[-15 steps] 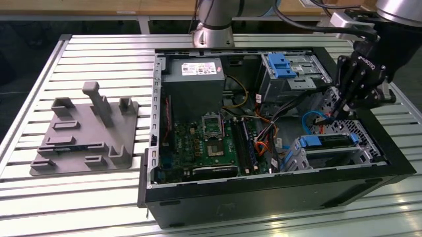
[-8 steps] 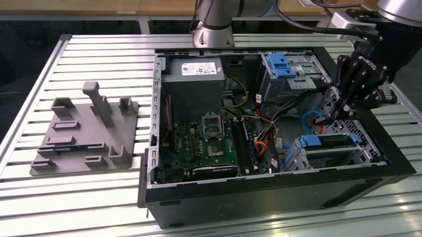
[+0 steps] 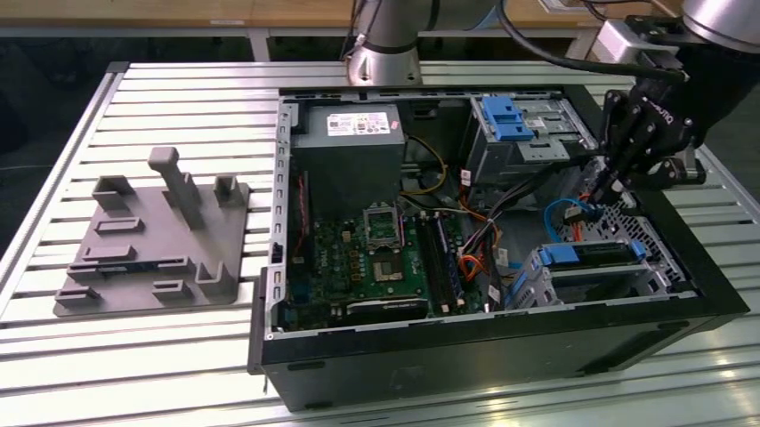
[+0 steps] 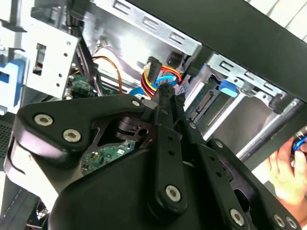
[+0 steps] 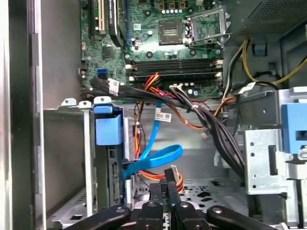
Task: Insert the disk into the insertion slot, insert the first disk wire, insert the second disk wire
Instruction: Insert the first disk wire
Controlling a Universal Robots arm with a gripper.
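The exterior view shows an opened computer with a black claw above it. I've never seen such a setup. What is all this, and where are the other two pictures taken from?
It is one robot arm working on an opened computer case that sits on a slatted metal table. The exterior view comes from a camera off the arm. The two wrist views come from cameras riding on the arm, looking along its gripper into the case. A grey plastic fixture lies on the table beside the case. Inside, the disk, framed in blue, already sits in the insertion slot. In the first wrist view the gripper's fingers look shut on a black plug with red and yellow wires, close to the disk.
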